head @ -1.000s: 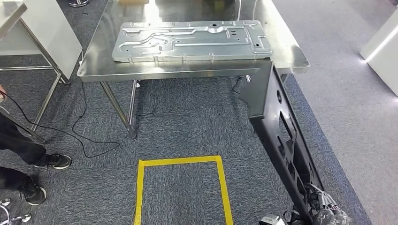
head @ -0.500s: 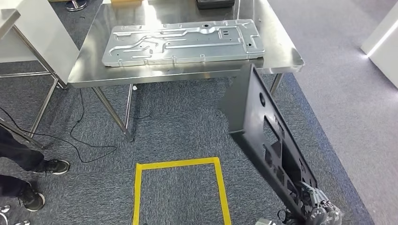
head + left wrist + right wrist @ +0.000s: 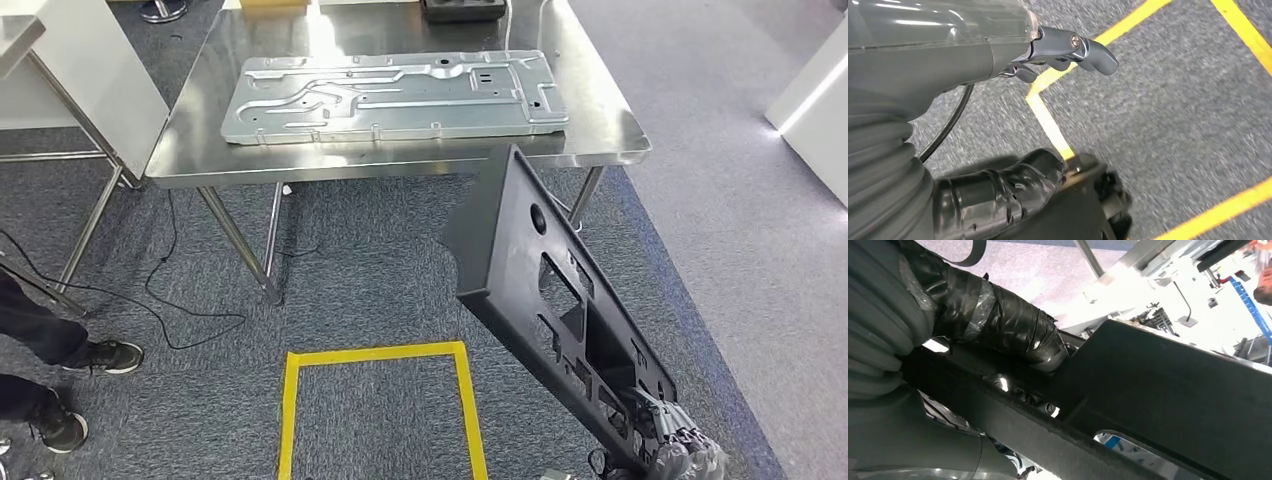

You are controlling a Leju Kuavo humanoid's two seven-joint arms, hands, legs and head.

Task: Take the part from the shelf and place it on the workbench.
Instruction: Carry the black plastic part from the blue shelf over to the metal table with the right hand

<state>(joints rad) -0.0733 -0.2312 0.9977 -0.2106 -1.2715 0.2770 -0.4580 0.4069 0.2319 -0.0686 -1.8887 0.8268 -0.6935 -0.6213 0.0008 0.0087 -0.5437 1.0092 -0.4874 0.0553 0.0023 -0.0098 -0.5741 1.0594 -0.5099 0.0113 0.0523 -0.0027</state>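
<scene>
My right hand (image 3: 680,452) is cut off by the picture's lower edge, and most of my fingers (image 3: 668,418) show in front of the black part. The desk (image 3: 400,150) runs past the top edge. A person's legs (image 3: 105,355) are cropped at the left.

a long stamped metal panel (image 3: 395,95) lies flat across the steel top, with a dark box (image 3: 460,9) near the far edge. on the grey carpet (image 3: 380,270), a yellow tape square (image 3: 375,352) sits in front. a black cable (image 3: 150,300) trails beside a person's black shoes (image 3: 85,385). a white stand (image 3: 85,75) is at the left.
</scene>
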